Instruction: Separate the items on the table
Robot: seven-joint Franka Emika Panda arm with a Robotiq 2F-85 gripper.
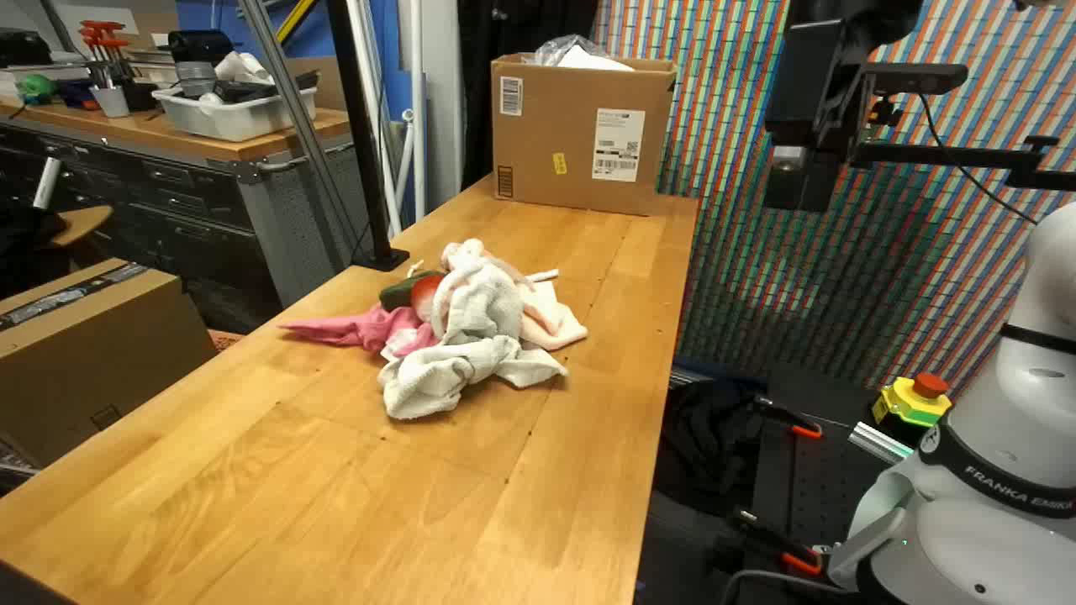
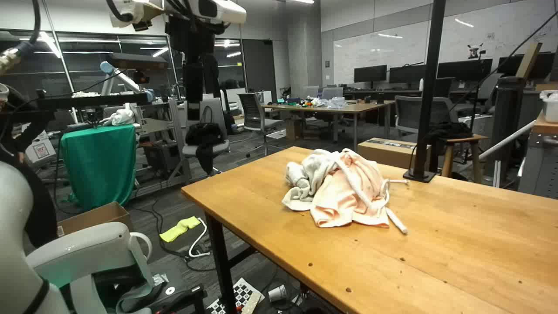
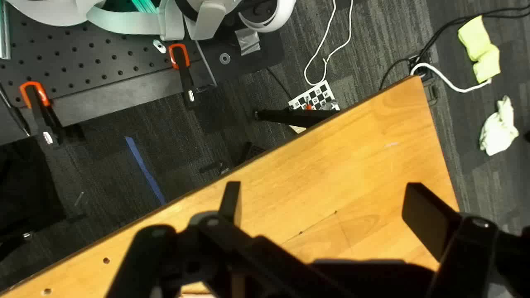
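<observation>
A: Where are the items (image 1: 483, 311)?

B: Piled on the table (image 1: 403, 512). In an exterior view the towel (image 1: 429, 382) is nearest, the pink cloth (image 1: 353, 326) sticks out left, the red toy (image 1: 423, 296) sits just beyond it, and the peach cloth (image 1: 551, 315) lies right. In an exterior view the rope (image 2: 354, 183) crosses the peach cloth.

A: Which goes first?

B: I'd pick the pink cloth: its tip seems to lie loose on the table. Come straight down, jaws either side, close low, then draw it slowly toward the near end; the rest may drag along.

A: And the claw (image 3: 325, 209)?

B: Spread, holding nothing, high and well apart from the items.

A: Anything to mind?

B: The post (image 1: 361, 134) at the left edge, near them, and the box (image 1: 580, 134) at the far end.
</observation>
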